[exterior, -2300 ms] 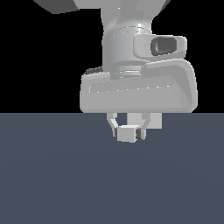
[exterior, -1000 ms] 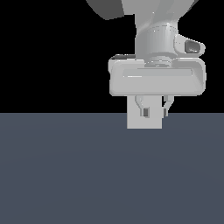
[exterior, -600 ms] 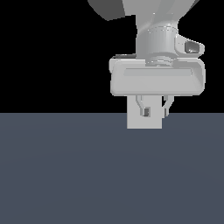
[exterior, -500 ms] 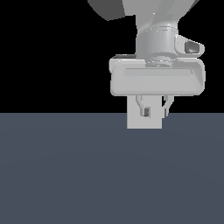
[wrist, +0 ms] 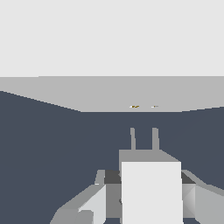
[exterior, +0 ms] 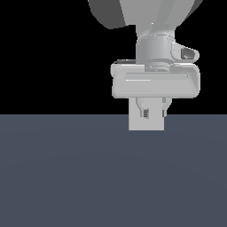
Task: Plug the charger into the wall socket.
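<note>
Charger held before socket
The claw (wrist: 151, 192) grips the small off-white block charger (wrist: 151, 188), prongs facing the flat light-grey socket plate (wrist: 131, 94).

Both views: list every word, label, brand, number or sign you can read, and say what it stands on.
None: no text shows in either view.
The charger, held in the gripper, is blank.
The wall socket bears only a tiny orange dot and small holes, no lettering.
</note>
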Controlling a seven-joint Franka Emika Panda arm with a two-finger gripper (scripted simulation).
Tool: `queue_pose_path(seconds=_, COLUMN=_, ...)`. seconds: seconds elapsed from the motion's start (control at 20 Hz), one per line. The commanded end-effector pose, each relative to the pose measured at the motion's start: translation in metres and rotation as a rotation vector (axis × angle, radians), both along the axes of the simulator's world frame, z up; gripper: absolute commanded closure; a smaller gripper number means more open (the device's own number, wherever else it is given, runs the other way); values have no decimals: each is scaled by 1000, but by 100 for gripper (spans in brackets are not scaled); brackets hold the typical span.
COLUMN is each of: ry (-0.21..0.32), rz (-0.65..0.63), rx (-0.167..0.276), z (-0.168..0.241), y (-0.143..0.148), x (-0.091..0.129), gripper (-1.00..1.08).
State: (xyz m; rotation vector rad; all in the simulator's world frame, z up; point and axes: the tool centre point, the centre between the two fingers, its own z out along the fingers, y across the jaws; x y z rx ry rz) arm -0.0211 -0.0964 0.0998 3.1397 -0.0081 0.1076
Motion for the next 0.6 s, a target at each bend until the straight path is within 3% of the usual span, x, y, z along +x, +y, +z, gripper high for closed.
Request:
queue_pose_path(seconds=0.0, ry=0, rz=0, rx=0, z=0, y=0, x=10, gripper=108)
queue_pose_path(seconds=0.55, ry=0, rz=1, rx=0, z=0, y=0, x=30, gripper=108)
